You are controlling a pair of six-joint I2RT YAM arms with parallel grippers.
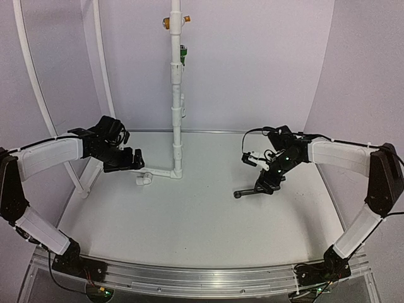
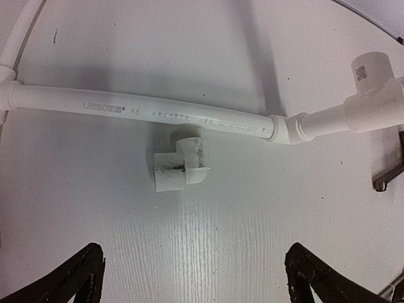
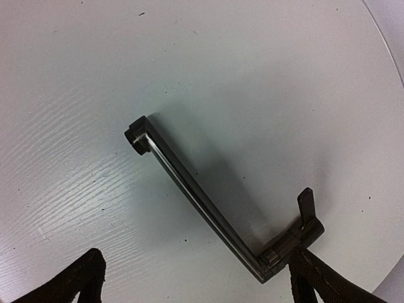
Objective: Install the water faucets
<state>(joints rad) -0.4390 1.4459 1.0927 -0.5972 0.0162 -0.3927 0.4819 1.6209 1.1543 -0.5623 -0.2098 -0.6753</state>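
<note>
The worktop is white with a fine wood-grain texture and a few dark specks. Its back edge is straight and an aluminium rail runs along the near edge. Pale lilac-white walls close it in, and two thin white tubes curve up on the left.

A white pipe stands upright at the back centre, with an orange fitting near its top and a green fitting lower down. At its foot is an elbow, smudged dark. Grey print runs along the pipe, too blurred to read, and a coded sticker on a joint is likewise illegible.

The black tap lies flat on the worktop, right of centre. The right gripper is spread wide over it, one finger just beside the crossbar end. The left gripper is also wide apart, holding nothing, near the elbow.
</note>
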